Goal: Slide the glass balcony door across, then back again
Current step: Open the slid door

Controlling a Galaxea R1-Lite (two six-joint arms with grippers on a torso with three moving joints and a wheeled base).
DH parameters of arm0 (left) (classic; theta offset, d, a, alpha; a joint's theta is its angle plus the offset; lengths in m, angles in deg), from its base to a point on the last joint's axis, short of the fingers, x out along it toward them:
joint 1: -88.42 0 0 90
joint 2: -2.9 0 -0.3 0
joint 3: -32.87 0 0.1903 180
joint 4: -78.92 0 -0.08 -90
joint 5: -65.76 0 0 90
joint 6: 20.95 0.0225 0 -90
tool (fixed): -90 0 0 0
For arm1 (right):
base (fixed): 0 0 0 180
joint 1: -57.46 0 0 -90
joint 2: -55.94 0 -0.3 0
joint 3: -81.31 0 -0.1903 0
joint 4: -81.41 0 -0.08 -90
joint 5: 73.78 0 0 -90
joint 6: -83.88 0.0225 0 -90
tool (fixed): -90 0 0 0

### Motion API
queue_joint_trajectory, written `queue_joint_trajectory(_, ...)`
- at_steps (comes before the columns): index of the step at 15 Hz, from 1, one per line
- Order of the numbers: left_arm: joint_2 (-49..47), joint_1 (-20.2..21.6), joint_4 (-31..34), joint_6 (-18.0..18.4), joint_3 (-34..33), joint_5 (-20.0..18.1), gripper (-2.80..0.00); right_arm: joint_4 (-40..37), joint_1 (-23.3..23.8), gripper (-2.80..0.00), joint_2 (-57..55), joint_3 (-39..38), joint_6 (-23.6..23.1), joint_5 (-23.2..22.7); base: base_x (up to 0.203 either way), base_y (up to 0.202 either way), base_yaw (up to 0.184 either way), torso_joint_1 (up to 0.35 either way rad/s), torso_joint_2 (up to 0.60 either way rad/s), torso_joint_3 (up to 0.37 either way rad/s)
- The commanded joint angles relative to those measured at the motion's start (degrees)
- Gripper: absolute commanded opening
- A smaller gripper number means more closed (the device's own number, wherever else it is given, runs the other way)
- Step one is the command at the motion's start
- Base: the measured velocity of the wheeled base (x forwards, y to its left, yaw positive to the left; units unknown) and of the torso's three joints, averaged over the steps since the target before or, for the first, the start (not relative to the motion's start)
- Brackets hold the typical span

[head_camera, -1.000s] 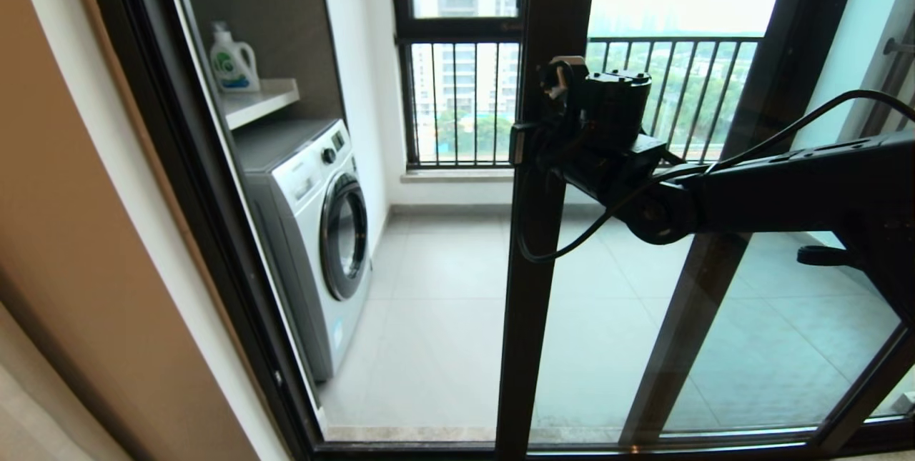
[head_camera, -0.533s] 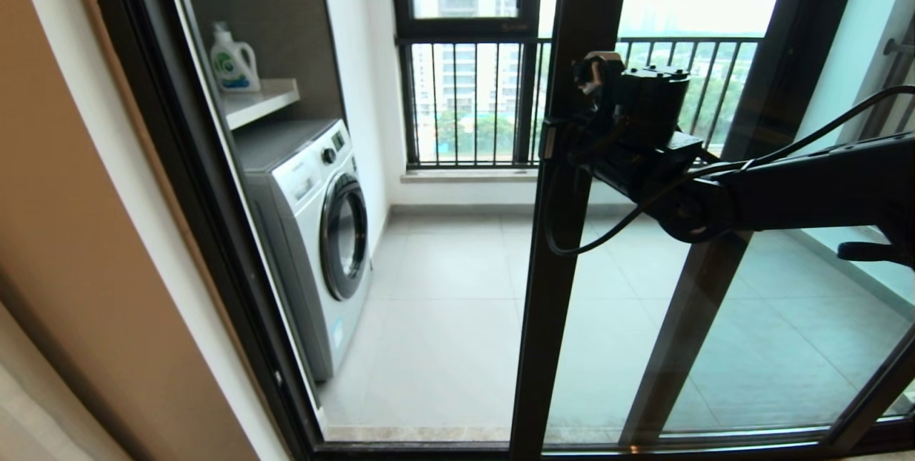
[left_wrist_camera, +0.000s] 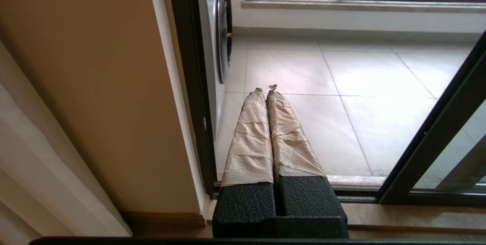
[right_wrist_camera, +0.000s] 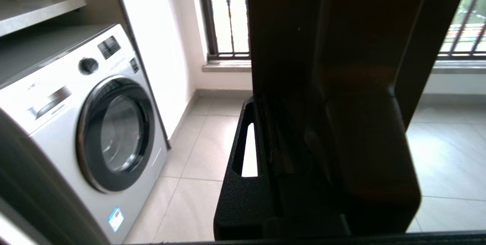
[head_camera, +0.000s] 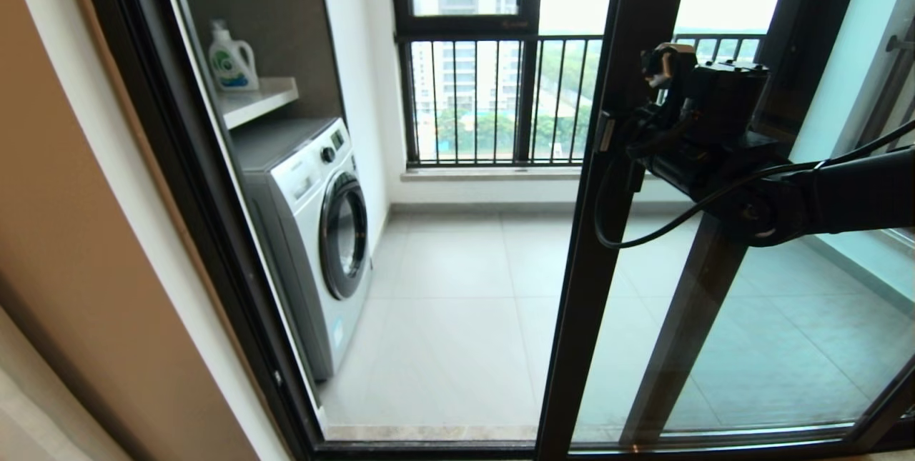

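Observation:
The glass balcony door (head_camera: pixel 607 246) is a clear pane in a dark frame, and its leading upright stands right of centre in the head view. My right gripper (head_camera: pixel 618 143) is at mid-height on that upright, shut on its dark bar handle (right_wrist_camera: pixel 366 142). In the right wrist view the upright (right_wrist_camera: pixel 281 28) fills the space between the fingers (right_wrist_camera: pixel 243 184), so the far finger is lost in shadow. My left gripper (left_wrist_camera: pixel 265 88) is parked low by the threshold, its paper-wrapped fingers shut and holding nothing. The door's lower frame (left_wrist_camera: pixel 436 135) shows to one side of it.
A white washing machine (head_camera: pixel 314 232) stands on the balcony at left, under a shelf (head_camera: pixel 261 100) with a detergent bottle (head_camera: pixel 230 61). A black window frame with railing bars (head_camera: pixel 493 103) closes the far side. A second dark-framed panel (head_camera: pixel 715 289) stands behind the door. The outer door frame (head_camera: pixel 193 196) borders a beige wall (head_camera: pixel 71 232).
The door's upright has slid steadily to the right, with my right gripper still on its handle, and the opening onto the balcony has widened. The left arm has not moved.

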Motion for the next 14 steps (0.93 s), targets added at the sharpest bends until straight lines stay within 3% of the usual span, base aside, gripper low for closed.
queue_joint_trajectory(1,-0.1,0.0,0.0,0.0,0.0,0.0,-2.8,0.2,0.4,-2.8,3.2,-2.0,0.0,-0.5,0.0,0.0,0.0,0.0,0.0,0.0)
queue_joint_trajectory(9,-0.1,0.0,0.0,0.0,0.0,0.0,-2.8,0.2,0.1,-2.8,4.4,-3.3,-1.3,-2.5,0.0,0.0,0.0,0.0,0.0,0.0)
queue_joint_trajectory(14,-0.1,0.0,0.0,0.0,0.0,0.0,-2.8,0.2,2.7,-2.8,3.1,-2.4,-1.3,-2.9,0.0,0.0,0.0,0.0,0.0,0.0)
